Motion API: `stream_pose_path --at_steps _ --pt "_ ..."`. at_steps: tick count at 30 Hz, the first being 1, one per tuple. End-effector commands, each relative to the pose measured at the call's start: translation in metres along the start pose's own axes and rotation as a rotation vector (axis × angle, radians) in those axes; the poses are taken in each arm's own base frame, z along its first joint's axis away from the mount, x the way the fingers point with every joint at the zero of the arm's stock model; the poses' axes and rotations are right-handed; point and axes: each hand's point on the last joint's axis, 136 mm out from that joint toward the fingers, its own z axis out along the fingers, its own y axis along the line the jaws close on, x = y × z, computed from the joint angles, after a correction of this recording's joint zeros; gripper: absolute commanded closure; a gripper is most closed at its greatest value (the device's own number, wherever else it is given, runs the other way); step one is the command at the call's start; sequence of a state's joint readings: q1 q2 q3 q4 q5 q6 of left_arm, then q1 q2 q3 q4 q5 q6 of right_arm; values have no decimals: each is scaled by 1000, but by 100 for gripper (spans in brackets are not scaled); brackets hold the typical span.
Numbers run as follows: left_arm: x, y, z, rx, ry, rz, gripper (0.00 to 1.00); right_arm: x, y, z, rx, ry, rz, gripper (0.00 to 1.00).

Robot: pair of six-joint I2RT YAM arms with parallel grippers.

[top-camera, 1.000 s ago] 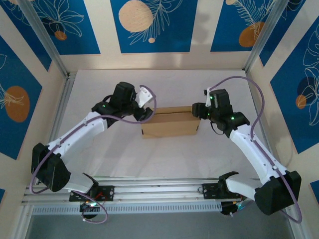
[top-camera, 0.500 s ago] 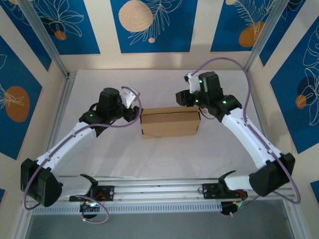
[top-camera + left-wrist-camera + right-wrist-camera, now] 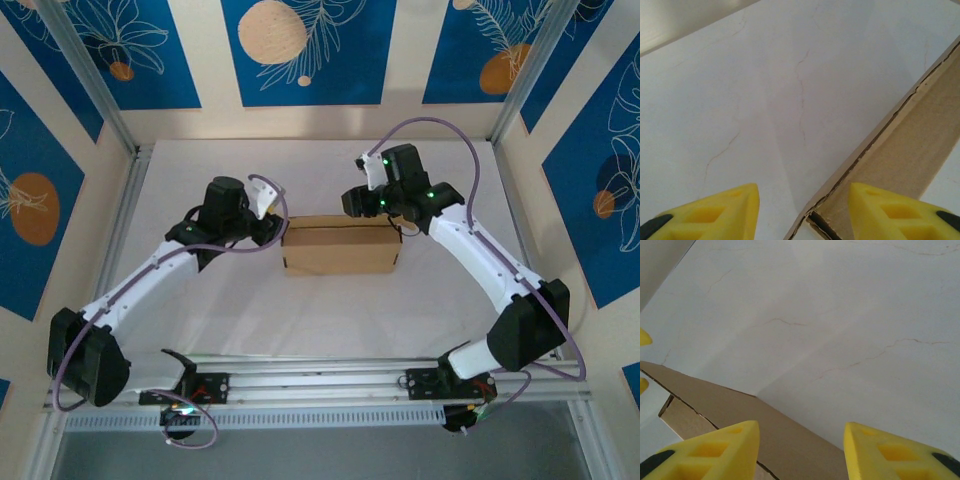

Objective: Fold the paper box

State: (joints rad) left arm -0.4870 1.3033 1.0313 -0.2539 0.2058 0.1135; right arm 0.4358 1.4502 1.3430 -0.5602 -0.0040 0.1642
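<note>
The left claw (image 3: 802,190) hung spread and empty at the left end of the paper box (image 3: 340,250) (mid-table (image 3: 330,310), seemingly closed), the right claw (image 3: 801,427) spread empty over its far edge, and each needed to press squarely along creases.

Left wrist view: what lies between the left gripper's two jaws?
Bare table and one corner of the cardboard box, seen in the left wrist view.

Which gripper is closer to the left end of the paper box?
Left. The left gripper is at the left end of the paper box; the right gripper is by its far edge, near the middle.
</note>
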Motion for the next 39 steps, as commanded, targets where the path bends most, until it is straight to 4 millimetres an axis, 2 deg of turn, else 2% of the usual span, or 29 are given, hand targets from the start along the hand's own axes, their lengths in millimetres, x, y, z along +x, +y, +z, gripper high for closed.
stream_pose_path --at_steps 1,4,7,12,16,24,31,39 --pt "10 1 -2 3 10 -9 44 -4 4 0 -34 18 -8 50" --pt "2 1 -13 24 -70 -18 26 -5 6 0 -55 15 -21 49" --pt "-9 -3 -24 80 -187 28 21 -16 19 -6 -146 -12 -65 47" --pt "-13 1 -37 131 -352 169 22 -39 34 -15 -225 -71 -141 45" --pt "-12 13 -42 215 -425 181 24 -49 44 -20 -278 -108 -129 45" --pt "-1 -1 -32 440 -424 160 31 -40 49 -36 -265 -139 -118 45" --pt "4 14 -14 394 -360 118 31 -34 49 -44 -255 -159 -130 45" --pt "12 12 -7 411 -338 112 46 -32 44 -41 -221 -148 -127 45"
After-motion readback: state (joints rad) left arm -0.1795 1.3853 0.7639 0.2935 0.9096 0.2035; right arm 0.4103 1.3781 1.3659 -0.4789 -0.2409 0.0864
